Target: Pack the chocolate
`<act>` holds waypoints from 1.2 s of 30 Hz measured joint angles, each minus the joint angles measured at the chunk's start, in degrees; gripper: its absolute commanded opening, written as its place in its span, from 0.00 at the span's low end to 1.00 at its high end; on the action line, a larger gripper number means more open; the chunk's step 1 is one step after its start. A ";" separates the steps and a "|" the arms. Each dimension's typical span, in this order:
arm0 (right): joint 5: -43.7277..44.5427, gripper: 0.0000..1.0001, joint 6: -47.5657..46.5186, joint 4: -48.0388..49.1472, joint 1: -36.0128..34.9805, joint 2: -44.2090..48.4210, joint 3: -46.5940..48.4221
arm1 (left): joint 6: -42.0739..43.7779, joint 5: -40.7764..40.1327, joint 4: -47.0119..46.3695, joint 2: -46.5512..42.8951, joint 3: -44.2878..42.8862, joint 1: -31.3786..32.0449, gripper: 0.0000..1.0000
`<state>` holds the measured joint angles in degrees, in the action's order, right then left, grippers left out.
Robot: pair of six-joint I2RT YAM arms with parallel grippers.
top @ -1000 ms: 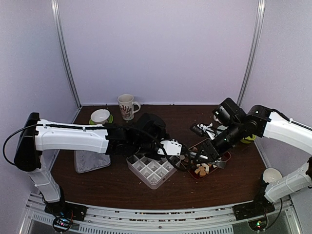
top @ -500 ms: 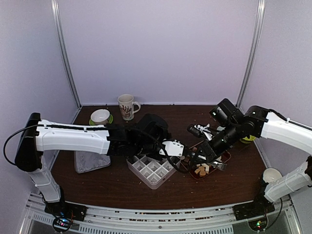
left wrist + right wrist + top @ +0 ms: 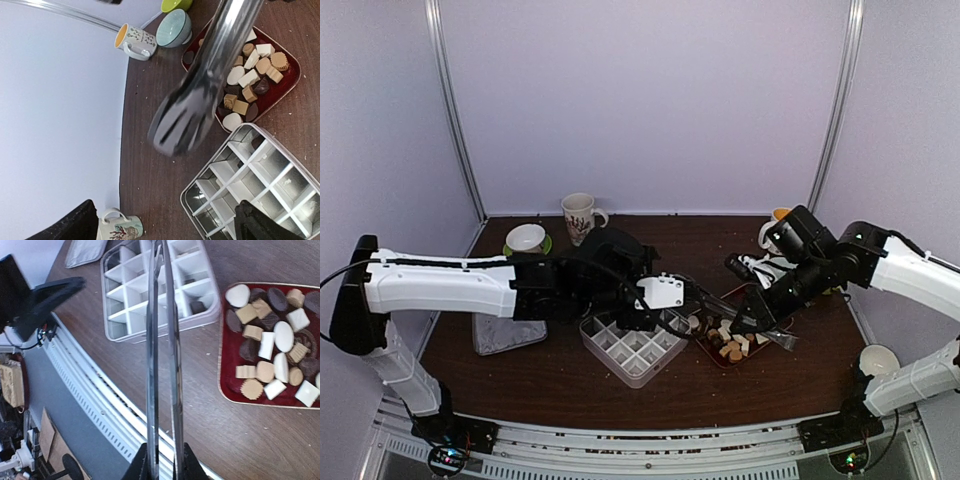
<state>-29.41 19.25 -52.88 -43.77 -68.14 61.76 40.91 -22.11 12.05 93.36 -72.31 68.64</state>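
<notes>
The right tool (image 3: 162, 467) is clenched on the tongs (image 3: 152, 370), whose tips reach over the divided box (image 3: 200, 320) at top centre. The left tool (image 3: 167, 222) hangs released, jaws wide. The chocolate (image 3: 283, 335) lies in the red tray (image 3: 229, 382) at right, and none is boxed. Next probably calls for carrying the tongs to the tray.

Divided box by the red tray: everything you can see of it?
The divided box is pale, plastic-looking, round-cornered, a grid of square cells. It lies flat and open on the brown table, close beside the red tray. The cells in view look empty. The tongs hang near it, not touching.
</notes>
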 measured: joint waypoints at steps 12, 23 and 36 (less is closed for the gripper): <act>16.50 0.31 1.95 -12.00 0.79 5.73 -5.20 | -19.04 -2.75 -0.31 -16.22 9.18 0.11 0.98; 22.38 0.36 5.51 -15.98 2.01 7.06 -8.07 | -29.29 -3.10 -0.31 -20.26 13.77 0.09 0.98; 22.47 0.38 11.08 -16.90 2.80 12.63 -10.58 | -36.48 -4.70 -1.27 -25.40 19.80 -0.81 0.98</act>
<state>-6.94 30.33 -69.78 -40.97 -55.51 51.18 4.43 -26.81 10.79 67.96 -52.51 67.83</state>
